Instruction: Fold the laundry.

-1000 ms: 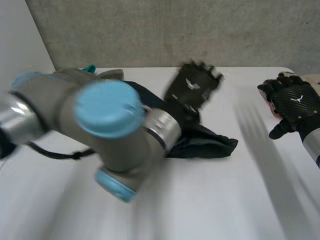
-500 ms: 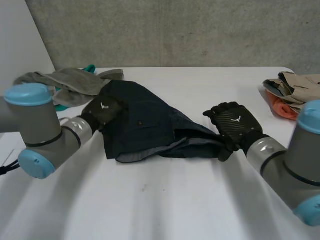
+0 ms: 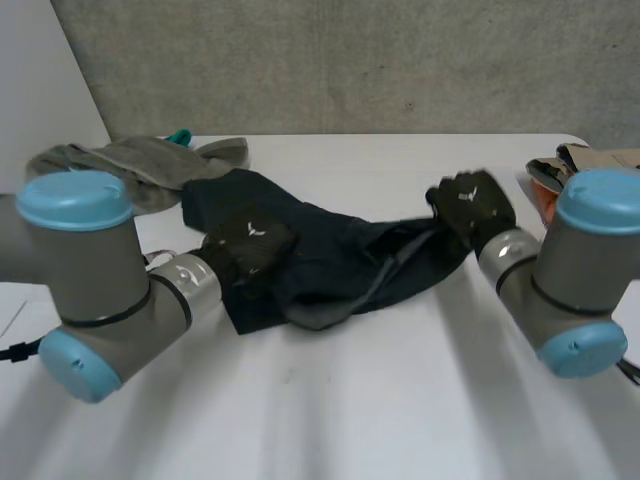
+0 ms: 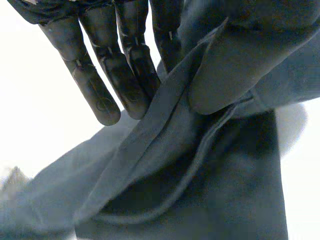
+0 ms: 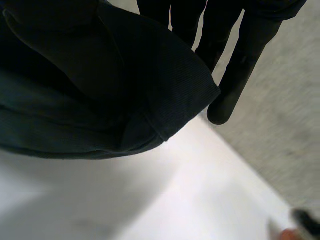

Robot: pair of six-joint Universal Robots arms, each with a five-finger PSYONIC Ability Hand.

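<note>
The dark garment (image 3: 340,262) lies across the middle of the tabletop (image 3: 350,410), drawn out lengthwise between the two hands. Half a second ago it already lay spread out between them. Its right end is now raised off the surface and pulled outward, and a long crease runs along its middle.

The left hand (image 3: 250,243) has shifted from the garment's far left edge to its near left part. In the left wrist view a fold of cloth (image 4: 200,165) runs up between the fingers (image 4: 100,85) and the cloth-covered thumb, which I judge to be a pinch.

The right hand (image 3: 470,203) has moved away from the near edge with the right end. In its wrist view the hem (image 5: 190,100) sits against fairly straight fingers (image 5: 240,70), which reads as a pinch.

Judgement: this is spreading, not yet folding. The piece is creased and bunched, so it needs flattening first.

No basket holds any laundry. A grey heap (image 3: 130,165) with a teal item (image 3: 180,136) lies loose at the far left. Beige clothes (image 3: 605,158) lie at the far right.
</note>
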